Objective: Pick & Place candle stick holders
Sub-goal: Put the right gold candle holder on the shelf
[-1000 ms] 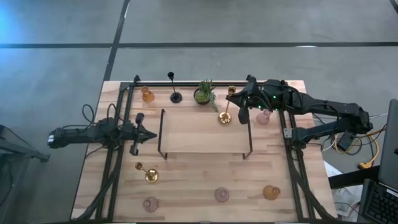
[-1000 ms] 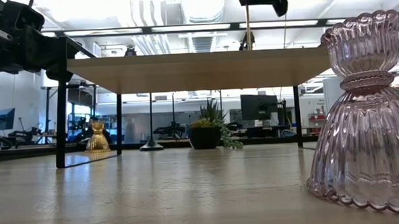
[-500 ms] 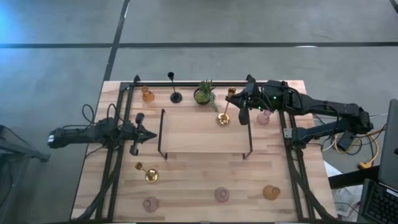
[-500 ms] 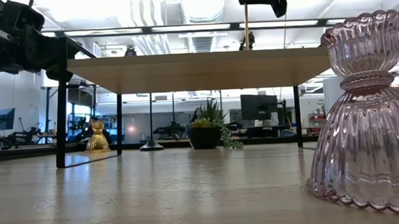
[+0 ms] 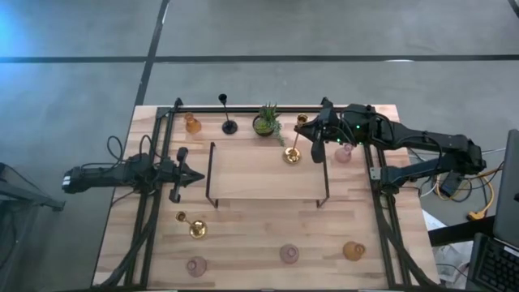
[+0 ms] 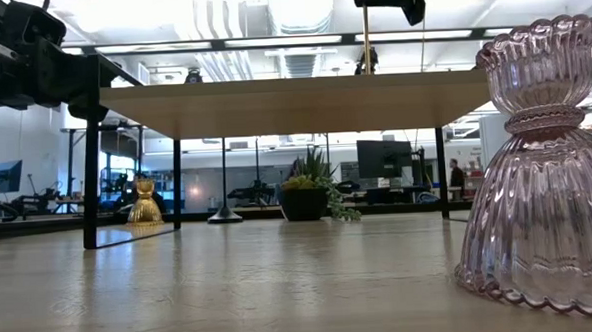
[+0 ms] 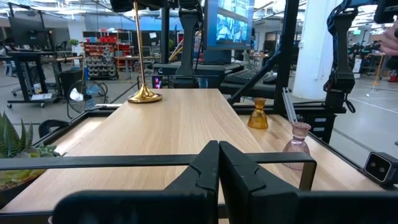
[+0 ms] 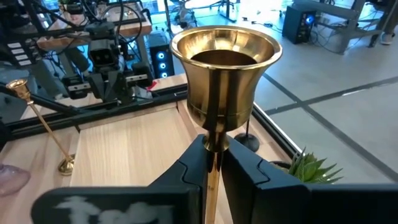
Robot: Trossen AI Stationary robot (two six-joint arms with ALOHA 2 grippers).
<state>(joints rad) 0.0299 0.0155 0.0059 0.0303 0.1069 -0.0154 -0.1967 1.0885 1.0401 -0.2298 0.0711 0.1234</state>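
The right gripper (image 8: pixel 212 163) is clamped on the stem of a gold candle holder (image 5: pixel 293 152), whose base stands on the raised shelf (image 5: pixel 268 172) near its far right corner. The left gripper (image 5: pixel 195 176) waits with fingers together beside the shelf's left edge, above the worktop (image 5: pixel 268 235).

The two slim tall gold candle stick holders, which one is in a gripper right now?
The one on the raised wooden shelf: the right gripper pinches this gold holder below its cup. The other gold holder stands free near the table's front left.
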